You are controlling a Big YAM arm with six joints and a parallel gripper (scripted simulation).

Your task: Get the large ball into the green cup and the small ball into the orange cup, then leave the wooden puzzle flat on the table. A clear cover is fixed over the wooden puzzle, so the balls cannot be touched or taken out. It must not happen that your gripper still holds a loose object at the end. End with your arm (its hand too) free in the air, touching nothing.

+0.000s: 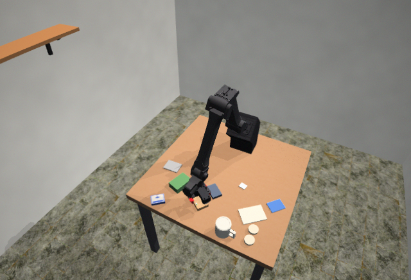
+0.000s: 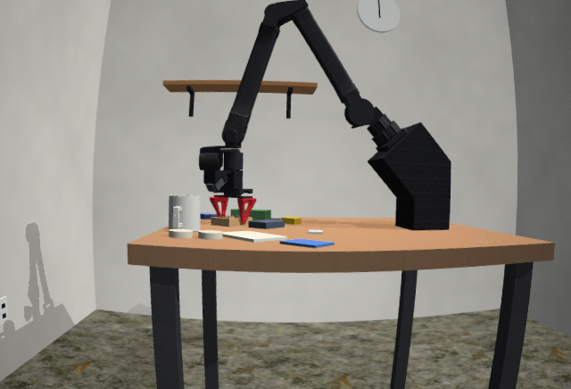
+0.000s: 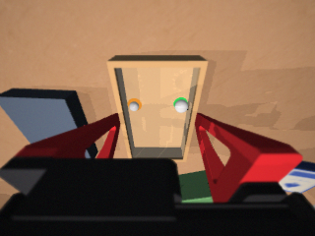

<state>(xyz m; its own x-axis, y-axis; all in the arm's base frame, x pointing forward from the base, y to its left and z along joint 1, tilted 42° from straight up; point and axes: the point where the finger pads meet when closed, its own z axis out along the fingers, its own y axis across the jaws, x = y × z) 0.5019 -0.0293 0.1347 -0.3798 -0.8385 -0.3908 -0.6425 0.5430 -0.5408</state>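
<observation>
Red-fingered hand [image 3: 157,143] open, straddling flat rectangular wooden puzzle [image 3: 158,105] on brown counter [image 3: 246,39], fingers apart from its sides. Balls seated at green and orange cups.

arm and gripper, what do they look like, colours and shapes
The arm is matte black throughout: long slim links with rounded joints, rising from a chunky, angled black base block. The gripper has a boxy black body and two bright red fingers, wedge-shaped with triangular cut-outs, tapering to narrow tips. No cables, labels or markings are visible.
</observation>
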